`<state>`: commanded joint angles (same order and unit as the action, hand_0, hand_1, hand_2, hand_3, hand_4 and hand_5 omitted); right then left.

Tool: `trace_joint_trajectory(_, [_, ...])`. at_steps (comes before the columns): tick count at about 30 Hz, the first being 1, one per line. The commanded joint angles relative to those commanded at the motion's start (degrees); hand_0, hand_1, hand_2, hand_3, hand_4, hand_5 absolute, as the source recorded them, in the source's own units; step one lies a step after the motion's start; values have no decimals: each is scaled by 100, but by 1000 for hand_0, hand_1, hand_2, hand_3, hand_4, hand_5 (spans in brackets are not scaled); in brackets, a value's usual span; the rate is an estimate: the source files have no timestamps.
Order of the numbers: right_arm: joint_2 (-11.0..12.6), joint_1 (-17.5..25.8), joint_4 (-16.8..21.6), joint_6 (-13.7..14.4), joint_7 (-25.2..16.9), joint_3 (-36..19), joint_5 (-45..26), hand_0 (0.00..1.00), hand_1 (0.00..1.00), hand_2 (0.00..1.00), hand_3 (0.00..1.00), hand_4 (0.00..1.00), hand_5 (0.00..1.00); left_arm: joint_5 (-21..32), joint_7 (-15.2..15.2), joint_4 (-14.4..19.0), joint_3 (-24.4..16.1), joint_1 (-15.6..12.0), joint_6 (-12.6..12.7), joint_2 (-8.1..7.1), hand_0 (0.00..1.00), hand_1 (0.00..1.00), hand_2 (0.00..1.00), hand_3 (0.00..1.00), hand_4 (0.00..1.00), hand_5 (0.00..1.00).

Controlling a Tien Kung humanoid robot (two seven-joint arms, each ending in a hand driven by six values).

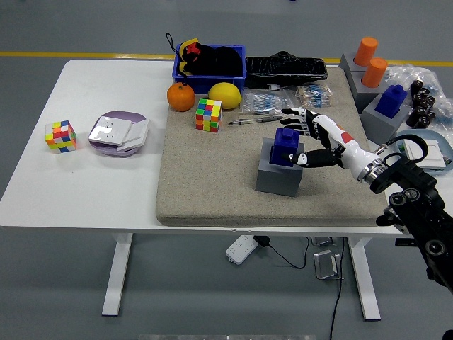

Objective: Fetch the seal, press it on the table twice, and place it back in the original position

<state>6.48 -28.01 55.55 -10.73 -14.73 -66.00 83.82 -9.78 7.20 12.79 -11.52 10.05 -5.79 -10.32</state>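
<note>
Seal (286, 146), a blue block with a knob on top, stood upright on its grey base (279, 174) near the middle of the beige mat (212, 184) covering the right half of the white surface (85, 184). Right robot hand (306, 139) reached in from the right, fingers spread on either side of the seal, thumb tip at its near right side and fingertips at its far side; a closed grasp was not evident. A pen (253, 121) lay just behind the seal.
</note>
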Motion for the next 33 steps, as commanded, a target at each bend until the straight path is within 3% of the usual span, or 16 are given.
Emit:
trace_joint_trajectory(18, [12,2,-163,187,-129,198,-96,735,703,713,750,782,2,7,-11,-3,1,3,-38,17,813,814,788,835,793,413])
trace_joint_trajectory(19, [11,0,-168,210,-146,217,-104,703,605,634,698,767,2,7,-11,-3,1,5,-40,16,812,814,788,836,795,413])
trace_joint_trajectory(24, [6,-10,-175,350,-236,293,-175,703,605,634,698,767,2,12,-13,-4,3,4,-46,19,812,814,788,836,795,413])
trace_joint_trajectory(25, [4,-11,-176,377,-252,304,-189,593,478,468,551,718,2,16,-13,-5,6,0,-47,20,814,814,788,836,797,415])
trace_joint_trajectory(30, [3,-27,-189,489,-307,333,-237,593,478,468,551,718,2,40,-9,-8,30,-1,-49,22,814,814,788,836,797,415])
trace_joint_trajectory(31, [2,-30,-197,512,-317,337,-246,553,424,415,462,680,2,40,-9,-8,31,-1,-50,22,815,814,788,836,797,413])
trace_joint_trajectory(33, [2,-37,-218,561,-342,352,-278,553,424,415,462,680,2,41,-9,-8,32,3,-50,22,815,814,788,836,797,413])
